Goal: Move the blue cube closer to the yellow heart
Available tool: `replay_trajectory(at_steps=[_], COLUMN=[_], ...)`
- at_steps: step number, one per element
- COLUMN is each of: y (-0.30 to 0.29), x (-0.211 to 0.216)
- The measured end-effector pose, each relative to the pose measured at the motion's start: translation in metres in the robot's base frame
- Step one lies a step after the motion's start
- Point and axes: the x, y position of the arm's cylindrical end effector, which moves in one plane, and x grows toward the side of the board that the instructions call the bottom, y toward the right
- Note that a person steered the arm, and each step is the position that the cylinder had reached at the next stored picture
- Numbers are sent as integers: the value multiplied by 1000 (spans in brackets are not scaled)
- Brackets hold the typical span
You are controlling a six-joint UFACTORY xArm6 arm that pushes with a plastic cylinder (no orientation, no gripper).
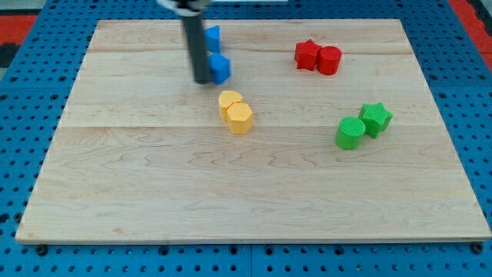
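Partly rod-hidden — upper blue block (213, 35)

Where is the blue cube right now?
The blue cube sits toward the view's top left of centre, touching my tip on its left, just above the yellow blocks.

a pale wooden board (254, 192) of joined planks fills most of the view, its grain running side to side and its seams showing as faint lines. around it, from twelve o'clock round to six and back, lies a blue pegboard surface (31, 69) dotted with dark holes. at one o'clock, a red strip (470, 15) crosses the corner. the light is even and soft.
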Motion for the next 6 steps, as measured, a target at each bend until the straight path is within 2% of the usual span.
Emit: replay_trajectory(at_steps=[1, 2, 3, 4, 5, 6], y=[-37, -53, -9, 39, 59, 35], x=[-9, -45, -79, -49, -5, -18])
